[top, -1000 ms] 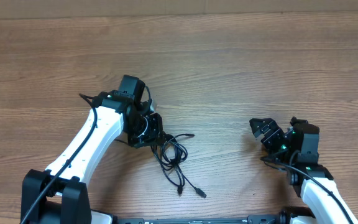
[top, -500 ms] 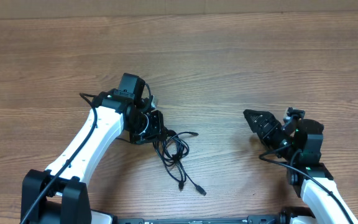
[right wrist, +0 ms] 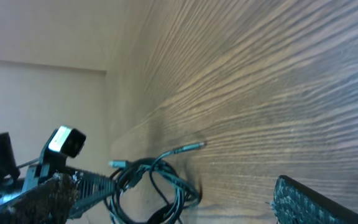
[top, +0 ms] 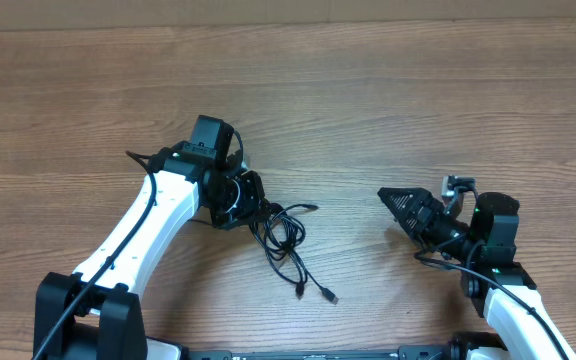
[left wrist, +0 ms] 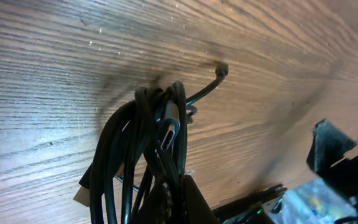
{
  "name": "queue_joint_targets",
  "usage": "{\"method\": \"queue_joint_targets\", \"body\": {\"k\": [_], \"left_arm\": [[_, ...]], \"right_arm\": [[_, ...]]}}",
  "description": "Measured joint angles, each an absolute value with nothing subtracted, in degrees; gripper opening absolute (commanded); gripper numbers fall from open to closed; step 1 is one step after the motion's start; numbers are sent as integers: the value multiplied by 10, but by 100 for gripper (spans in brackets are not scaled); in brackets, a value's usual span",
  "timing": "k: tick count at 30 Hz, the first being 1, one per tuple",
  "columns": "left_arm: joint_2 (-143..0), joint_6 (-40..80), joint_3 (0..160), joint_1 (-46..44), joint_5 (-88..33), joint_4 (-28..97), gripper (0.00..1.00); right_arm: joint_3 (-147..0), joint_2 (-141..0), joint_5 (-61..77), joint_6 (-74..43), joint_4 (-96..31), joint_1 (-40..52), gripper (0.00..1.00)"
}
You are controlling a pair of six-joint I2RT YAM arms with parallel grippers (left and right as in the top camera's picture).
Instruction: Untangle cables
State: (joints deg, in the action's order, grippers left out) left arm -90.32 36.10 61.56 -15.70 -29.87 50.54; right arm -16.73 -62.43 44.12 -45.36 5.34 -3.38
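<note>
So, spotter, where do the cables [top: 284, 238] sit, and who has them?

Operator, your left gripper [top: 249, 201] is clamped tight on them. The knotted loops sit just beside its fingers, a little left of centre, and the tails lie on the table [top: 418, 100]. In your left wrist view the cords bunch together right at the fingertip, with a plug head in the thick of them.

And the other tool?

Your right gripper [top: 396, 202] stands wide and carries nothing. It points left, toward the bundle, but well apart from it, with bare wood between.

Which way does the bundle run?

From the clamp it trails toward your side of the table and slightly right, ending in 2 plug tips. 1 short strand sticks out sideways from the loops, its tip aimed at your right gripper. That is the relation to work from: the cables lie to the left of your free tool, and that sideways strand is the piece nearest it. My judgement is that the right arm should reach left for a free end while the left holds the knot.

What can't you make out?

How many cords there are, and which strand passes over which inside the loops. They are thin, black on black. From above, the left fingers are mostly hidden under the wrist, and your right wrist view cuts off the lower loops.
</note>
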Motion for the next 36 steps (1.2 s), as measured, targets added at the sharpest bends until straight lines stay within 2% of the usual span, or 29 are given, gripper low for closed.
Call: {"method": "queue_joint_targets", "body": {"k": [13,22,29,32,36], "left_arm": [[-903,539,616,-157,-289,460,5],[-903,429,615,-178,-235,372,4],[-903,346,615,-196,-230,371,4],[-903,406,615,-199,-228,379,4],[-903,569,615,-199,-226,388,4]], "right_arm": [[-167,-624,457,-453,31,-34,100],[-167,-624,454,-451,17,-34,100],[-167,-624,474,-450,-14,-32,100],[-167,-624,497,-450,-14,-6,100],[-167,-624,515,-457,0,90,100]]}}
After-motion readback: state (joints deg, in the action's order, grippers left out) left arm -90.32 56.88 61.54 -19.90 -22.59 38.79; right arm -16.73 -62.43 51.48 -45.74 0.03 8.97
